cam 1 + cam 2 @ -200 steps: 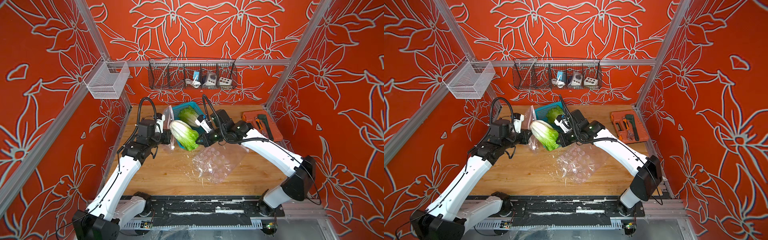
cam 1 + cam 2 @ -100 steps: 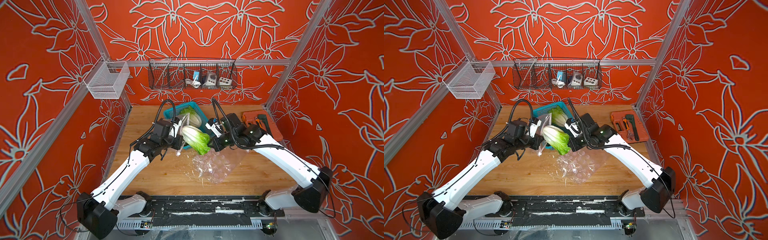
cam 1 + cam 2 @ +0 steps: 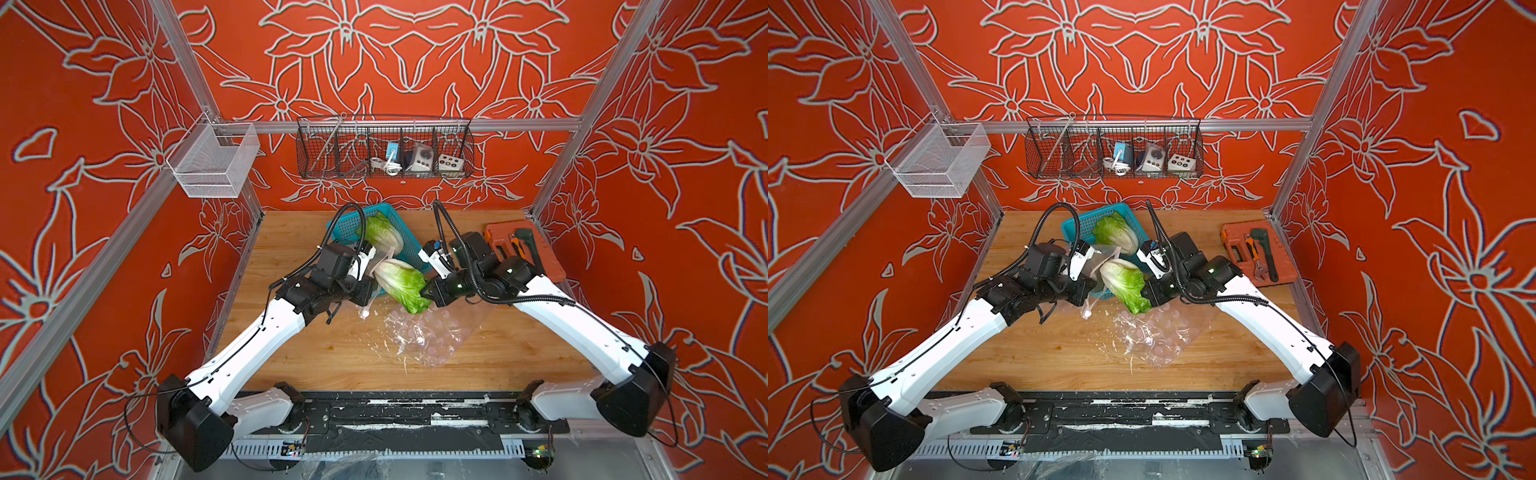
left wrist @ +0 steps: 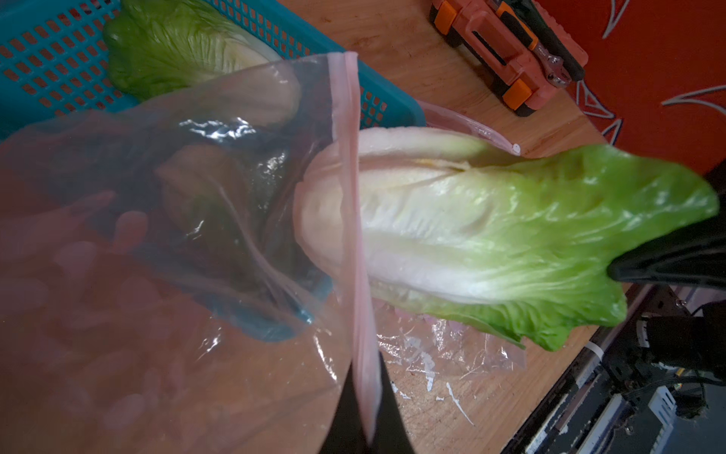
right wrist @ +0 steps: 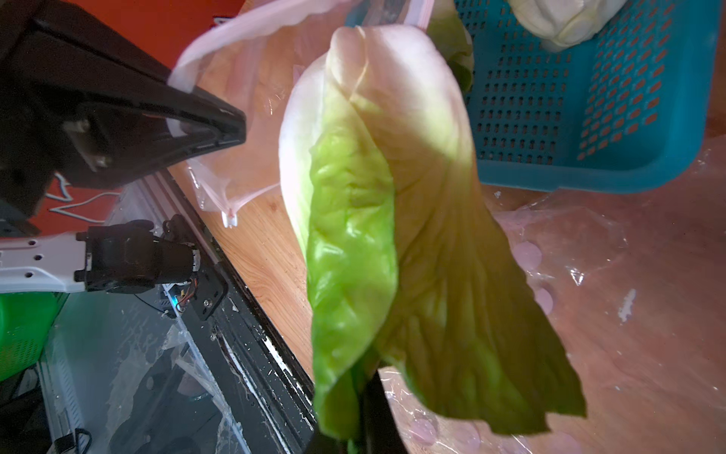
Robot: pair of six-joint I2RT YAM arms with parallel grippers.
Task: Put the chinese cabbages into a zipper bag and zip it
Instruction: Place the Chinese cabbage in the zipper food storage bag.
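Observation:
My left gripper (image 4: 363,424) is shut on the pink zip strip (image 4: 349,157) of the clear zipper bag (image 3: 428,332), whose dotted body trails onto the table. My right gripper (image 5: 353,432) is shut on the green leafy end of one chinese cabbage (image 3: 401,280), held in the air in front of the blue basket (image 3: 345,226). The white base of this cabbage (image 4: 471,236) lies between the two lips of the bag's mouth. A second cabbage (image 3: 382,232) rests in the basket. In both top views the grippers (image 3: 1090,291) (image 3: 1144,293) face each other across the held cabbage (image 3: 1123,280).
An open orange tool case (image 3: 523,249) sits at the back right of the wooden table. A black wire rack (image 3: 384,149) hangs on the back wall and a white mesh basket (image 3: 212,162) on the left rail. The black base rail runs along the table's front edge.
Both arms have moved to the right and slightly toward the front, carrying the bag's mouth and the cabbage together from the basket's left side to in front of it.

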